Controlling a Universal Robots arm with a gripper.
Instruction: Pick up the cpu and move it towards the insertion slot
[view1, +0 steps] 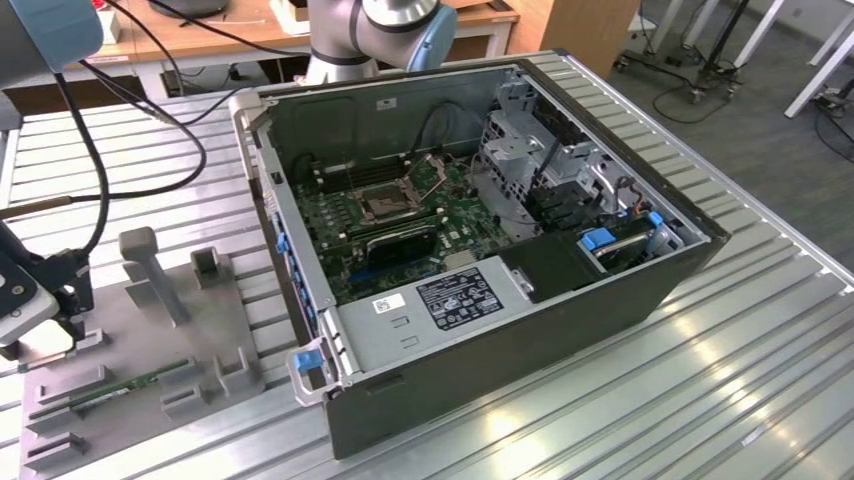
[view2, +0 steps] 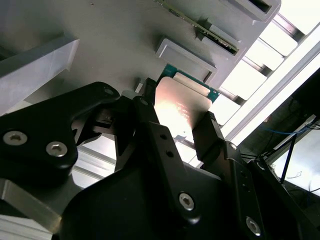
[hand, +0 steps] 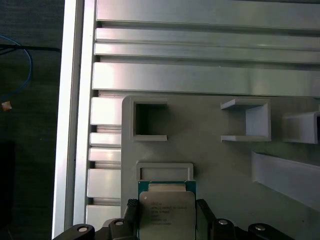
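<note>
Farthest toward the exterior view's left, loose black cables (view1: 83, 150) loop down over the ribbed aluminium table (view1: 747, 330) toward the arm's black gripper (hand: 166, 207), which sits low over a flat grey plastic fixture plate (view1: 134, 345). In both wrist views its two black fingers (hand: 131, 214) are closed in against opposite edges of the cpu (hand: 166, 220), a small flat square chip with a shiny silver metal top and a green rim, and they grasp it. The chip sits low over the plate, just beside a raised rectangular grey frame (hand: 165, 171), with open square pockets (hand: 150, 120) of the fixture beyond. Tall grey upright posts (view1: 154, 270) stand on the same plate, and a long thin green memory stick (view1: 114, 392) lies along it nearer the camera. Next comes the open dark-grey computer case (view1: 534, 340), lying on its side. Its near side wall (view1: 274, 230), with a blue plastic latch (view1: 310, 362) at the corner, rises between the plate and the green motherboard (view1: 461, 235). The insertion slot (view1: 386, 204), a square socket with a silver metal frame around a dark centre, lies on that board well apart from the chip, with long black memory slots (view1: 400, 245) just beside it. A grey power supply box with a white label (view1: 441, 300) fills the case's near end, and a silver drive cage (view1: 527, 150) and blue tabs (view1: 598, 238) sit toward the exterior view's right.
</note>
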